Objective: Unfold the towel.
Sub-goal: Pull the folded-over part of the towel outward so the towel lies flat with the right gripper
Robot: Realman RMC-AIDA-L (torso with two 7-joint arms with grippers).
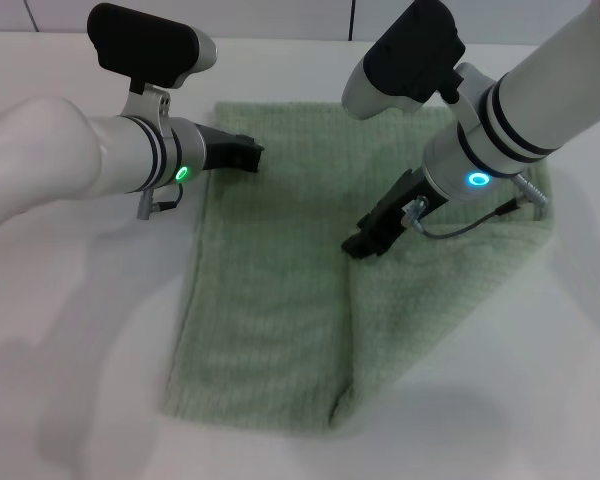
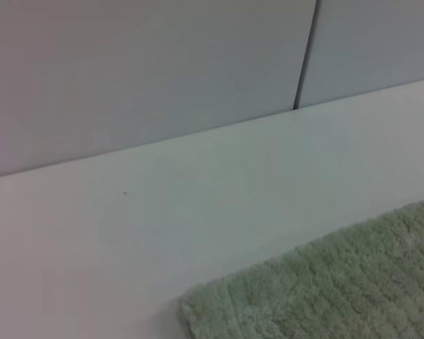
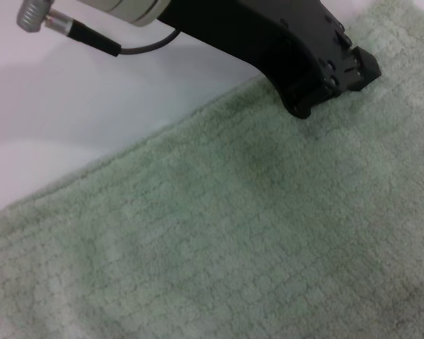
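Head view gives you the towel [image 1: 270, 300] lying on the white table [image 1: 70, 380], pale green and ribbed. Its left part lies flat in a long strip running toward you. Its right part sits as a raised layer, with a fold ridge running down the middle to the near edge.

Your left gripper [image 1: 246, 153] is at the towel's far left corner, its dark tip over the cloth's edge. The fingers look drawn close together, with no cloth visibly between them, though you cannot tell for certain whether they pinch the edge. The same gripper [image 3: 332, 78] shows in the right wrist view, its tip down on the towel [image 3: 254, 240] near the hem, with bare table [image 3: 78, 106] just beyond.

Your right gripper [image 1: 365, 242] is at the middle of the towel, dark tip pressed down where the ridge begins. You cannot tell from here whether it is wide, narrow or holding cloth.

Left wrist view shows you only a towel corner [image 2: 325, 289] on the table [image 2: 198, 205], with the grey wall panels [image 2: 162, 63] behind.
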